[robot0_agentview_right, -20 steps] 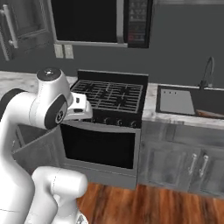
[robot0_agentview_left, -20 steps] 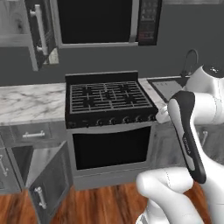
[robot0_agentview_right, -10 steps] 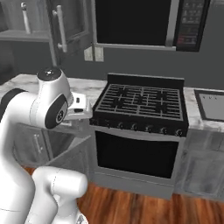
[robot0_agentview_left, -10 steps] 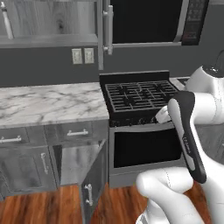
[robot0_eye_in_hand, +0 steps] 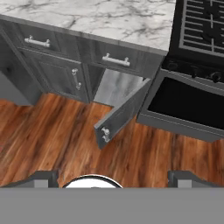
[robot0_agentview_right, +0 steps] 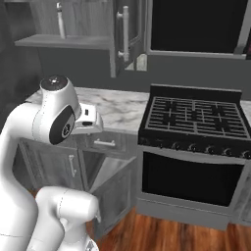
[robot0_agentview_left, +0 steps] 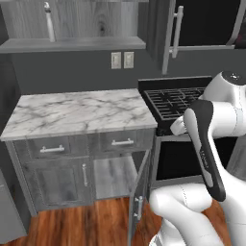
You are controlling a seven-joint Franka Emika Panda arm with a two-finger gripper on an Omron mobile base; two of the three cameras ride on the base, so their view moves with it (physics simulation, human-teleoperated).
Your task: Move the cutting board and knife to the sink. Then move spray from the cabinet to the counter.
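Note:
The spray (robot0_agentview_left: 48,21) (robot0_agentview_right: 61,21), a slim pale bottle, stands upright on the open grey shelf of the cabinet (robot0_agentview_left: 72,44) (robot0_agentview_right: 63,41), high at the left. Below it lies the white marble counter (robot0_agentview_left: 77,113) (robot0_agentview_right: 120,105) (robot0_eye_in_hand: 100,17), bare on top. My gripper (robot0_eye_in_hand: 113,178) is open, its two dark fingertips (robot0_eye_in_hand: 43,176) far apart with nothing between them; it hangs in front of the stove and points down at the floor, well below and to the right of the spray. The cutting board, the knife and the sink are out of view.
A black grated stove (robot0_agentview_left: 178,103) (robot0_agentview_right: 196,117) (robot0_eye_in_hand: 201,26) adjoins the counter on the right. A lower cabinet door (robot0_agentview_left: 139,192) (robot0_agentview_right: 115,191) (robot0_eye_in_hand: 118,118) swings open over the wood floor (robot0_eye_in_hand: 65,135). An upper door (robot0_agentview_left: 168,33) (robot0_agentview_right: 125,34) stands open beside the shelf.
The whole picture has slid rightward: the base has driven left. The sink has gone out of view; the shelf with the spray has come in. The arm's pose is the same.

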